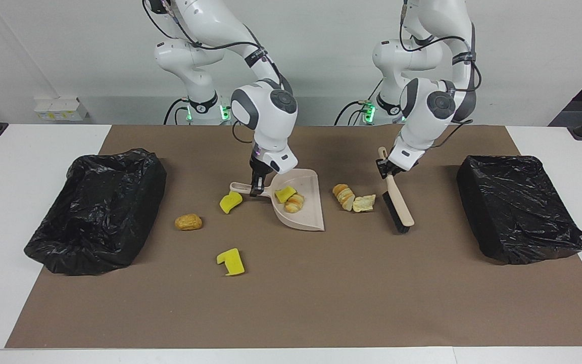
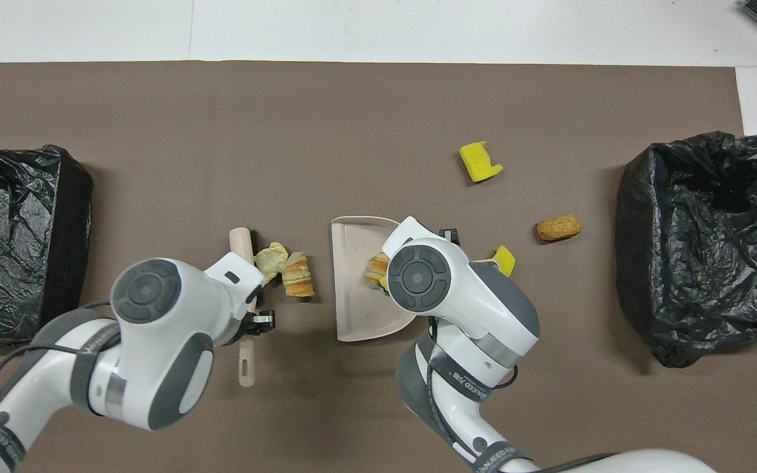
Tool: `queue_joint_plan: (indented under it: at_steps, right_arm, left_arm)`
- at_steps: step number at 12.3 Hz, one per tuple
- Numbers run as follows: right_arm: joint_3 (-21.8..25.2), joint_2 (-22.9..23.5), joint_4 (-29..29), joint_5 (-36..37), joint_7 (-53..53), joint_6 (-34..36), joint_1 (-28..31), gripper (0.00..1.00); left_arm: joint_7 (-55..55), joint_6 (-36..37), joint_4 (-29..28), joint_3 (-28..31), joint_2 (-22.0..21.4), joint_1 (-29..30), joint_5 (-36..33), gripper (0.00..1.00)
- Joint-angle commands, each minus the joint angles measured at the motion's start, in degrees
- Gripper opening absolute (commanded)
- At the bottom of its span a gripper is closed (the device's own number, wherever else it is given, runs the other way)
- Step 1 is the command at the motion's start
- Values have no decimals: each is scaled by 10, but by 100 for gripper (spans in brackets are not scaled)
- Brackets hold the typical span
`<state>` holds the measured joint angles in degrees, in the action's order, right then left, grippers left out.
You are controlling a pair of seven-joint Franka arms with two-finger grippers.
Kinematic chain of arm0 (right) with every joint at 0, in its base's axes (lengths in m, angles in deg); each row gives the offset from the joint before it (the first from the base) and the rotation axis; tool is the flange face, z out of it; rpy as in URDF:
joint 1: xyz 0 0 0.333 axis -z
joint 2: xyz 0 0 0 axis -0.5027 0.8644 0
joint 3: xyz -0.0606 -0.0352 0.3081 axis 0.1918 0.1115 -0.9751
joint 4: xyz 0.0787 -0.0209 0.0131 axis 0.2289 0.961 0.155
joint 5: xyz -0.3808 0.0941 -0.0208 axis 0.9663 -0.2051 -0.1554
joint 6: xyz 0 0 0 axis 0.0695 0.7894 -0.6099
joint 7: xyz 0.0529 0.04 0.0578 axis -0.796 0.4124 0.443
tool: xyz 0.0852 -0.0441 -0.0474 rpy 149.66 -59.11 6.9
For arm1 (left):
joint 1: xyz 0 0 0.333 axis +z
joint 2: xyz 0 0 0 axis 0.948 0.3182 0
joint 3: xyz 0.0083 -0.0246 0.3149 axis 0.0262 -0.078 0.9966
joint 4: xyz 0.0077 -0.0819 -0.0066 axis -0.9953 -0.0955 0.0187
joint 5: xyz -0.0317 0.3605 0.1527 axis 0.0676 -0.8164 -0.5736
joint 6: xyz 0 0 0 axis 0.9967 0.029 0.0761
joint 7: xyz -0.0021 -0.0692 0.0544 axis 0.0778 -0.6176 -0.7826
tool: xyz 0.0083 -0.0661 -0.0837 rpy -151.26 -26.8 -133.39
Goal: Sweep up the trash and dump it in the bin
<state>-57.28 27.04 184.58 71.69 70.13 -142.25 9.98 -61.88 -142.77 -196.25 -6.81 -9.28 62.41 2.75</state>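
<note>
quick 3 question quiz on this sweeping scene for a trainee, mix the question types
1. True or false: the dustpan already holds two scraps.
2. The left gripper is shut on which tool? A) the dustpan B) the brush C) a bin liner
3. How many scraps lie between the brush and the dustpan?

Key:
1. True: a yellow sponge chunk and a pastry lump.
2. B; the right gripper is shut on the dustpan's handle.
3. Two: a layered pastry piece and a pale crust.
</note>
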Motion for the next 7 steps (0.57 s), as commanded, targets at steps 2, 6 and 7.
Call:
queue_joint_plan:
  at_steps: [2, 6, 7]
  right_arm:
    - [-6, 41, -20, 5, -40, -37, -6, 0]
    - [-6, 43, -26, 1, -42, -41, -3, 0]
    - [-6, 43, -31, 1, -42, -38, -3, 0]
  left_arm:
    - [-26, -37, -25, -58, -28, -30, 74, 0]
    - [-27, -60, -16, -111, -32, -29, 107, 0]
    - [-26, -59, -11, -111, -29, -29, 108, 0]
